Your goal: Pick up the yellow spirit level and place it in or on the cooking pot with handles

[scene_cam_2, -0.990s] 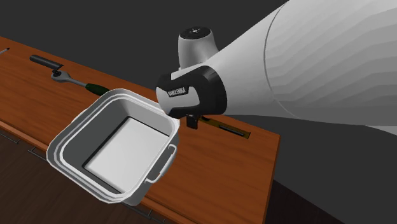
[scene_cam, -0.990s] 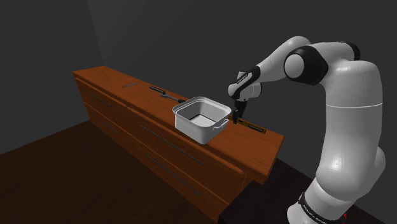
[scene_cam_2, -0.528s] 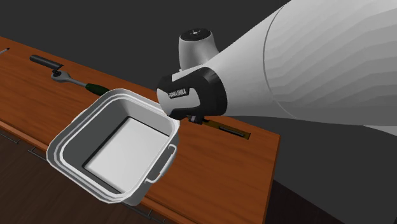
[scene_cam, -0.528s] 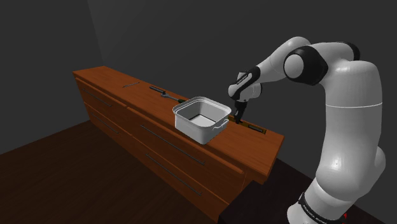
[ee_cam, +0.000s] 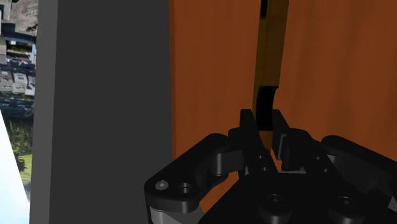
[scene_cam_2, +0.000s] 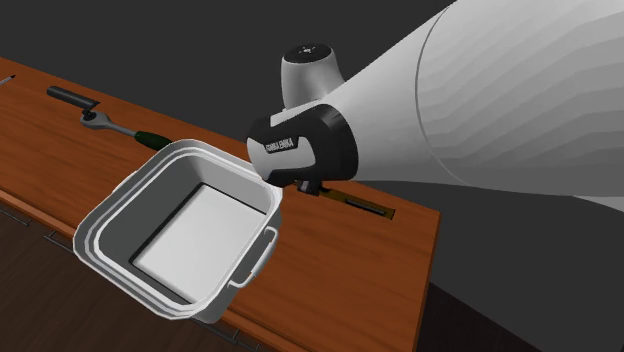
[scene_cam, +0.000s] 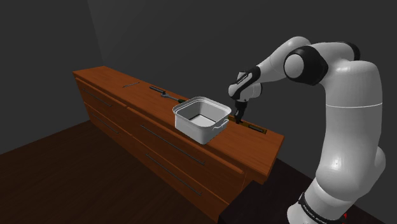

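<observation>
The spirit level (ee_cam: 268,60) is a slim orange-yellow bar with dark sections, lying flat on the wooden dresser (scene_cam: 159,114) near its back edge. In the shoulder view the spirit level (scene_cam: 253,126) runs out from under the hand toward the dresser's right end. My gripper (ee_cam: 264,122) points down at the bar and is shut on it, one black finger on each side. The gripper (scene_cam: 236,115) stands just behind the pot. The cooking pot (scene_cam: 201,118) is a white, squarish pan with side handles, and the pot (scene_cam_2: 112,212) holds nothing.
A ratchet wrench (scene_cam_2: 112,126) and a dark cylinder (scene_cam_2: 70,95) lie on the dresser beyond the pot. A small thin item (scene_cam: 130,83) rests near the far end. A grey wall (ee_cam: 102,108) stands close behind the dresser's back edge.
The gripper has dropped slightly onto the spirit level and gone from open to shut on it. The pot and the other tools have not moved.
</observation>
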You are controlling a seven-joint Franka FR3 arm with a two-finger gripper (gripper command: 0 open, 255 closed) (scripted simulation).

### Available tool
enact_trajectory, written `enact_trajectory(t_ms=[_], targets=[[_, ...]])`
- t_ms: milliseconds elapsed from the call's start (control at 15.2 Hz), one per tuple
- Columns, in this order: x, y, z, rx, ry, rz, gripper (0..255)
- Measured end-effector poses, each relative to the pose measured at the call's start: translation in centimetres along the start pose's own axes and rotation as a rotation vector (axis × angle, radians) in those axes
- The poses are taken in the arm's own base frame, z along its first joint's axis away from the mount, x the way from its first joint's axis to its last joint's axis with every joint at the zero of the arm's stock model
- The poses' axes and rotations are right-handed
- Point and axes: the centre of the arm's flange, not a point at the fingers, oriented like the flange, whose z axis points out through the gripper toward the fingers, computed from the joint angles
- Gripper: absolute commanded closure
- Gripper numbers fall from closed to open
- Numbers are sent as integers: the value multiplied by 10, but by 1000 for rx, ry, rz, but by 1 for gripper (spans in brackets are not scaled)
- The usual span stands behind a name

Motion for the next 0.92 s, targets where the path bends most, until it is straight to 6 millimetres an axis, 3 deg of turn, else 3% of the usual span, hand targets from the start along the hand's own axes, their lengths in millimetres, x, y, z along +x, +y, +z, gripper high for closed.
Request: enact_trajectory(t_ms=[528, 792, 924], targets=[[-15, 5, -21, 15, -32, 21, 255], [-18, 20, -29, 31, -57, 44, 255], [-20, -6, -44, 117, -131, 24, 255]])
